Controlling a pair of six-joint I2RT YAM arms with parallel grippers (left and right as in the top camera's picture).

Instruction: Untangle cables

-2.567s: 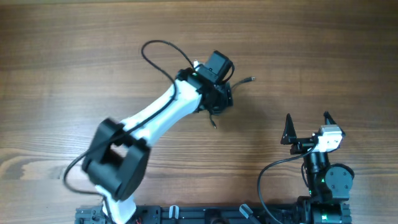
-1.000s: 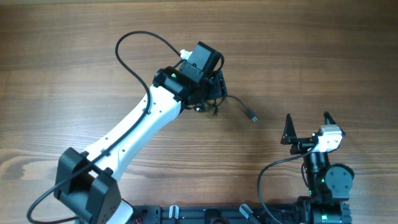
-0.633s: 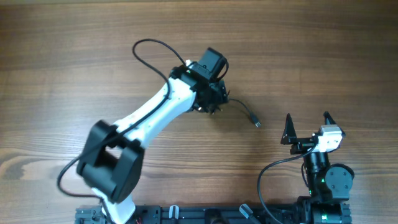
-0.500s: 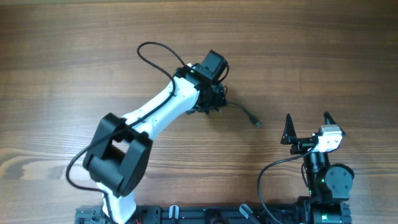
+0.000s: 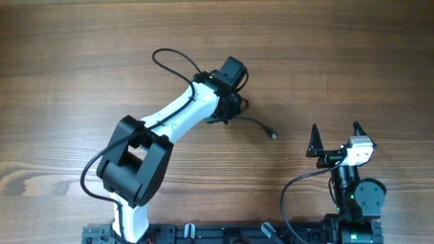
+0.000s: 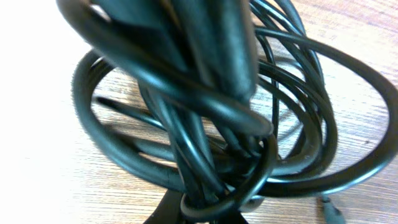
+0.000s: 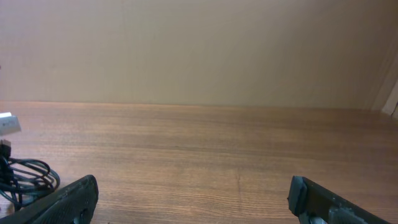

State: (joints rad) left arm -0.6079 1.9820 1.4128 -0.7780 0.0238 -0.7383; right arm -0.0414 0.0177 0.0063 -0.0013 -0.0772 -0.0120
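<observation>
The cables (image 6: 205, 124) are a tangled bundle of thin dark cords that fills the left wrist view. My left gripper (image 6: 208, 213) is shut on the bundle's lower loops, with only the dark jaw tips showing at the bottom edge. From overhead, the bundle (image 5: 234, 112) lies under the left gripper (image 5: 232, 107) near the table's middle. One loose strand runs right to a small silvery plug (image 5: 273, 134). My right gripper (image 5: 336, 137) stands open near its base with nothing between its fingers (image 7: 68, 198). The cables (image 7: 25, 177) show at the far left of its view.
A thicker black wire (image 5: 169, 55) loops off the left arm's back. The right arm's base (image 5: 356, 196) and its wire (image 5: 288, 196) sit at the front right. Bare wooden table (image 5: 352, 61) spreads around the bundle.
The left gripper has shut on the cable bundle. The left arm folded back slightly, and the loose plug end slid a little to the left. The right arm has not moved.
</observation>
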